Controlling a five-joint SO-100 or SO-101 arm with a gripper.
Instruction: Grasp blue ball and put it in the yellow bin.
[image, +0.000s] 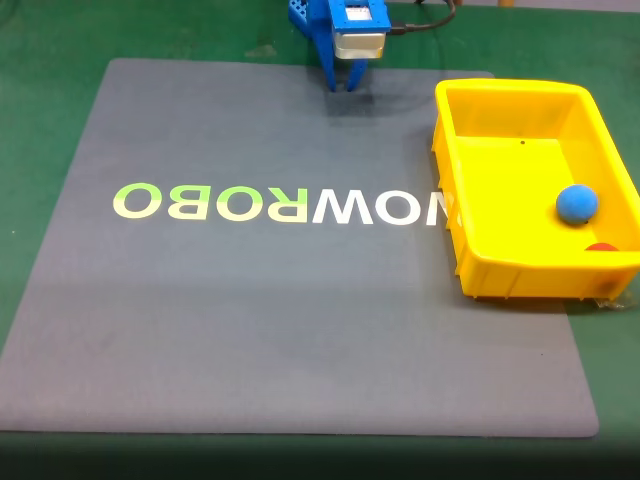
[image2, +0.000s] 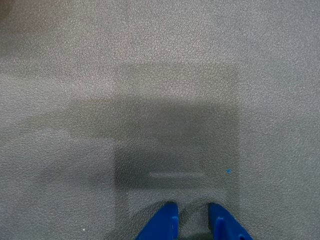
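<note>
The blue ball (image: 577, 203) sits inside the yellow bin (image: 500, 275), beside a small red object (image: 601, 247). Over the grey mat (image: 300, 320), the end effector (image: 346, 84) hangs empty, fingers slightly parted.

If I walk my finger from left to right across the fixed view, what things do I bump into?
Grey mat with the ROBO letters → blue robot hand at the top → yellow bin → blue ball inside the bin.
</note>
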